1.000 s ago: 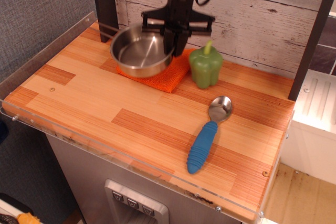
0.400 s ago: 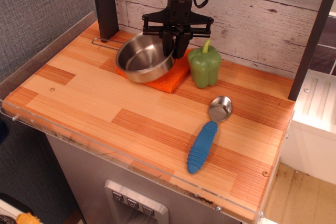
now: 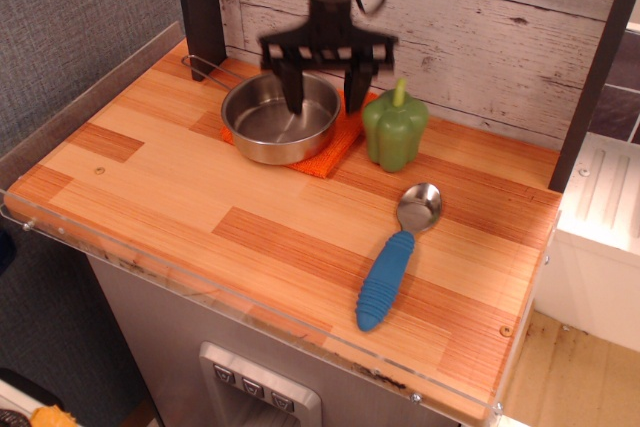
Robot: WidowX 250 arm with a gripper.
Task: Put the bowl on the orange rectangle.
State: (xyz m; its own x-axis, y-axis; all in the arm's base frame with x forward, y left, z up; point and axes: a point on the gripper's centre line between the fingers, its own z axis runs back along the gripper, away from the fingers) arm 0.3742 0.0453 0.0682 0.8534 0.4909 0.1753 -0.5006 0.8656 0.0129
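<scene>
Bowl [image 3: 280, 118] sits flat on the orange rectangle [image 3: 332, 145] at the back of the tabletop [image 3: 200, 197], covering most of the cloth, its wire handle pointing back-left. Claw [image 3: 326, 87] hangs above the bowl's right rim, fingers spread wide and gripping nothing, one finger over the bowl's inside and one outside it. Green pepper [image 3: 395, 130] stands just right of the cloth; blue-handled spoon [image 3: 395, 253] lies well apart, front right.

- Lighting: bright, even, soft; faint shadows.
- Glare: mild sheen on round stainless-steel bowl [image 3: 281, 118] and metal spoon with blue handle [image 3: 396, 254].
- Blur: black gripper [image 3: 324, 77], 12 o'clock, motion-smeared; elsewhere sharp.
</scene>
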